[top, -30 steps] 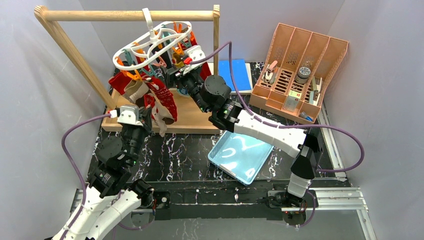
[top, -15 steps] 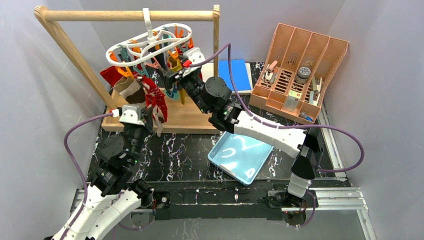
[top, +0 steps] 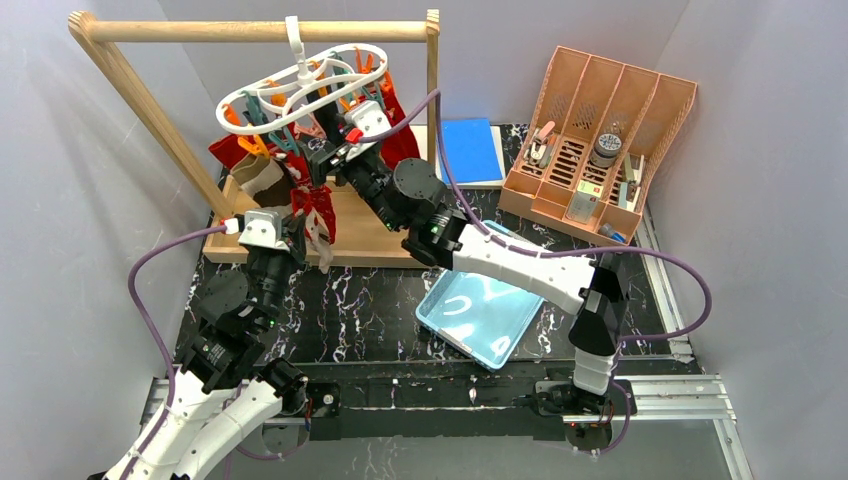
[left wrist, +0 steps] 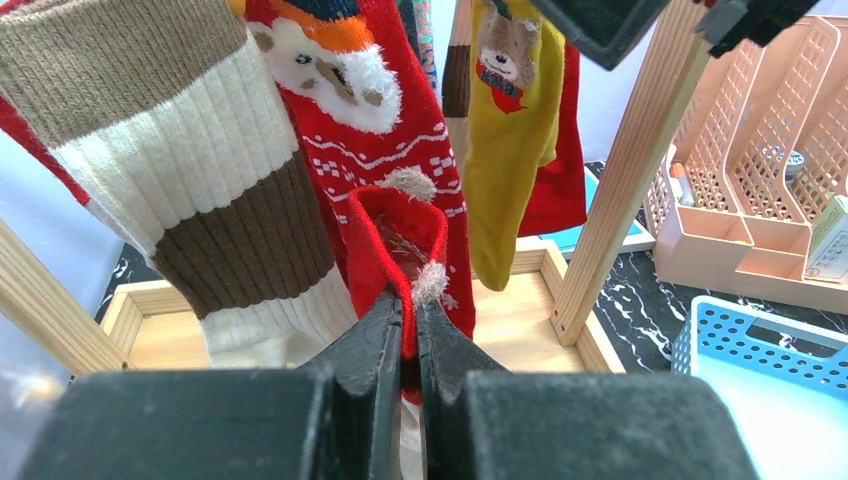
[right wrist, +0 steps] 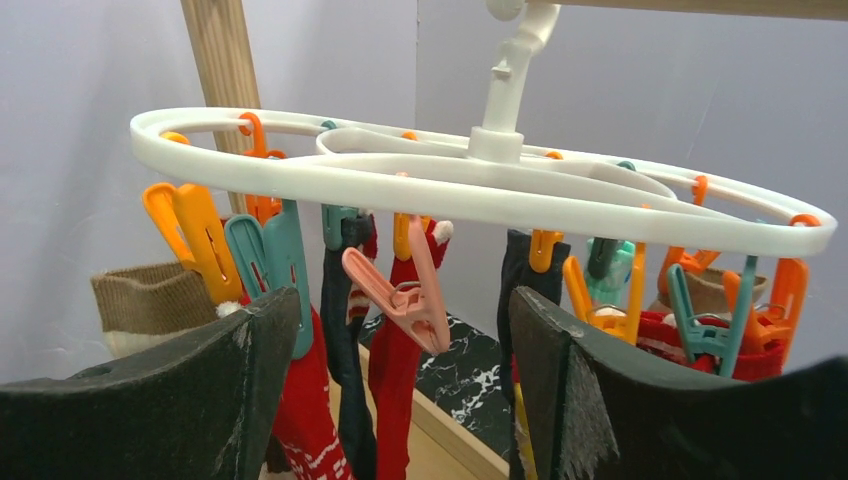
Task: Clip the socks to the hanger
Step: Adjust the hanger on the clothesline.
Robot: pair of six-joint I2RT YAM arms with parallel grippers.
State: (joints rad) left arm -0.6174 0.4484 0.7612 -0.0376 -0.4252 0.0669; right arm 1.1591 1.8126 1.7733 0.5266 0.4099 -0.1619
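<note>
The white ring hanger (top: 300, 82) hangs by its hook from the wooden rail, with orange and teal clips below it and several socks clipped on. My left gripper (left wrist: 410, 312) is shut on the edge of a small red sock (left wrist: 402, 222) with white fluff, held in front of a brown-and-cream striped sock (left wrist: 170, 150), a red patterned sock (left wrist: 385, 130) and a mustard sock (left wrist: 510, 130). My right gripper (right wrist: 400, 300) stands open just under the hanger (right wrist: 480, 185). A pink clip (right wrist: 415, 295) hangs between its fingers, untouched.
The light wooden rail frame (top: 250, 30) stands on a wooden base (top: 380, 235) at the back. A light blue tray (top: 485, 315) lies at centre right. An orange desk organiser (top: 600, 140) stands at the back right, with a blue pad (top: 470, 148) beside it.
My right gripper has moved left under the hanger and opened slightly wider. The hanger and its socks have swung. My left gripper still holds the red sock in place.
</note>
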